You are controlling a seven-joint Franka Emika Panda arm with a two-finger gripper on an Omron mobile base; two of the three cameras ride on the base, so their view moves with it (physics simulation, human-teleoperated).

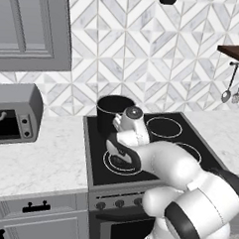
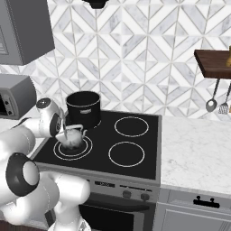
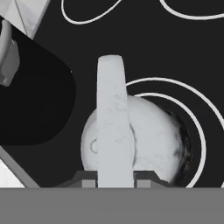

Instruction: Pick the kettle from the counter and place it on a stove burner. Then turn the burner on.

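Observation:
The small silver-grey kettle (image 2: pixel 73 138) (image 3: pixel 151 140) is at the stove burner (image 2: pixel 72 149) (image 1: pixel 110 166) with two white rings, at the front left of the black glass cooktop. Whether it rests on the glass or hangs just above it, I cannot tell. My gripper (image 2: pixel 66 130) (image 3: pixel 114 181) (image 1: pixel 122 154) comes down from above and is shut on the kettle's arched handle (image 3: pixel 113 118), one fingertip on each side. In the hand view the domed body lies inside the rings. The white marble counter (image 1: pixel 35 161) (image 2: pixel 198 153) flanks the stove on both sides.
A tall black pot (image 1: pixel 112 111) (image 2: pixel 83 108) stands on the back left burner, close behind the kettle. Single-ring burners (image 2: pixel 131 127) lie to the right. Knobs (image 2: pixel 127 194) (image 1: pixel 119 203) line the stove front. A toaster oven (image 1: pixel 15 113) sits on the left counter; utensils (image 2: pixel 212 103) hang at the right.

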